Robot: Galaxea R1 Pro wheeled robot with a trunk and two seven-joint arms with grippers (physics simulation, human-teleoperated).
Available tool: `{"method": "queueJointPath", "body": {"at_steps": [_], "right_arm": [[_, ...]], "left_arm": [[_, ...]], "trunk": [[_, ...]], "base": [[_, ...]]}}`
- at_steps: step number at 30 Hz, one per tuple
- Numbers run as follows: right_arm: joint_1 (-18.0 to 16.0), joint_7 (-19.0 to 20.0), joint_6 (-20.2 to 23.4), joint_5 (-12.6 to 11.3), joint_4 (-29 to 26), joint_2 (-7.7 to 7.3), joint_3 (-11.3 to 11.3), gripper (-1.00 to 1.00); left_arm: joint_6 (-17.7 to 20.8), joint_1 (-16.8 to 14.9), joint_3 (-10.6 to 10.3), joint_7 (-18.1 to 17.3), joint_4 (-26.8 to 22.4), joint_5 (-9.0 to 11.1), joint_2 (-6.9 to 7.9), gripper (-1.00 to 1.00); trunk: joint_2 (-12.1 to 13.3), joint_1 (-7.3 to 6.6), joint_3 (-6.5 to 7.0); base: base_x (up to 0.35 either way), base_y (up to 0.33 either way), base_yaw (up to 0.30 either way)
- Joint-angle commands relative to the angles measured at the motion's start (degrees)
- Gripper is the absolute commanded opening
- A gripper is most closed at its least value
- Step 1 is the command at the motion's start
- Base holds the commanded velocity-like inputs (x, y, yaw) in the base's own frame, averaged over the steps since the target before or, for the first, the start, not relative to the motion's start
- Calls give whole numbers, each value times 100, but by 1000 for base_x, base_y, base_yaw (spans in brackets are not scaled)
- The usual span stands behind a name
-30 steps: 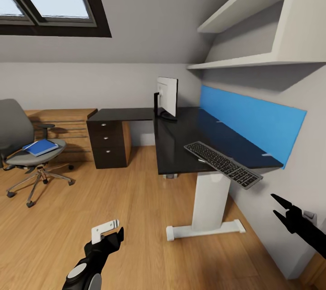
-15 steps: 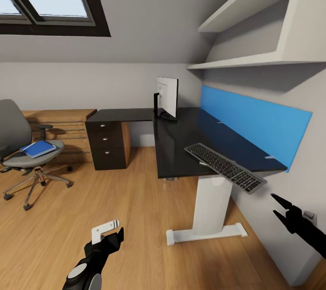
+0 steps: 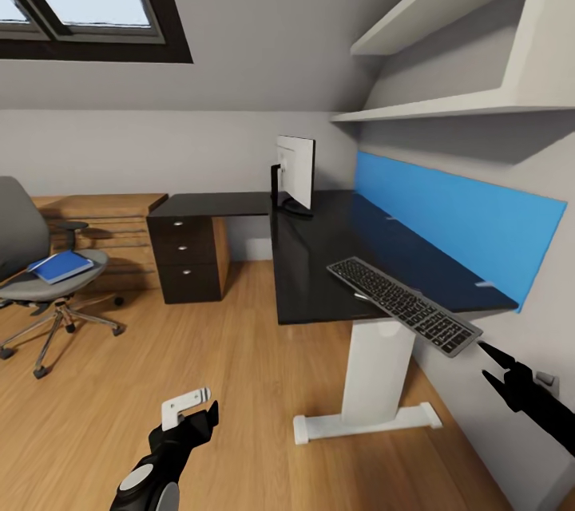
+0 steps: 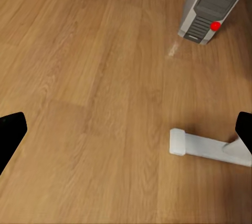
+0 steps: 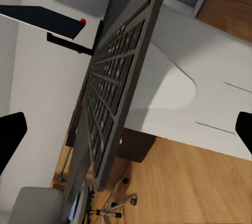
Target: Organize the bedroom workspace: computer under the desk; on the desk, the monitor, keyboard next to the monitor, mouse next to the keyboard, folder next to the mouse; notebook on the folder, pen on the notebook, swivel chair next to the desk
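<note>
We're in the bedroom, and the black L-shaped surface (image 3: 319, 243) runs through the centre of the head view, along the right wall with its blue panel (image 3: 455, 215). The monitor (image 3: 295, 170) stands upright at the far corner of that surface, just above the middle of the frame. The keyboard (image 3: 403, 305) lies at an angle on the near end, right of centre, and its near corner juts out past the edge. From the right wrist camera the keyboard (image 5: 113, 95) fills the middle of the frame, seen edge-on.

Over at the left edge, the swivel chair (image 3: 44, 279) sits well apart from the surface, and the blue folder (image 3: 60, 265) rests on its seat. Behind it stands a wooden dresser (image 3: 112, 227), beside the dark drawer unit (image 3: 188, 255).

Down low, the left gripper (image 3: 190, 409) hangs over the bare wood floor (image 3: 239, 383), its fingers spread wide. The right gripper (image 3: 495, 367) hovers at the lower right, just below the keyboard's overhanging corner, jaws parted and empty.

In the left wrist view, the computer (image 4: 210, 6) stands on the floor at the upper right, with the white foot (image 4: 202, 145) of the surface's leg lower right.
</note>
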Motion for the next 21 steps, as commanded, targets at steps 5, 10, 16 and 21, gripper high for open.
{"method": "queueJointPath", "body": {"at_steps": [5, 10, 16, 21], "right_arm": [[-5, -56, 25, -13, 112, 1, -12, 100], [-5, -117, 20, -13, 161, 5, -12, 100], [-5, -132, -6, -6, 217, 21, 1, 100], [-5, -133, -49, 9, 301, 27, 17, 100]], "left_arm": [[26, -1, -7, 50, -9, 65, 1, 100], [26, -1, -7, 50, -9, 69, 1, 100], [36, -1, -13, 50, -9, 74, -5, 100], [38, -1, -15, 50, -13, 74, -7, 100]], "trunk": [[-2, 1, -5], [-2, 1, -5], [-2, 1, -5], [-2, 1, -5]], "base": [[70, 0, 0], [194, 0, 0], [49, 0, 0], [9, 0, 0]]}}
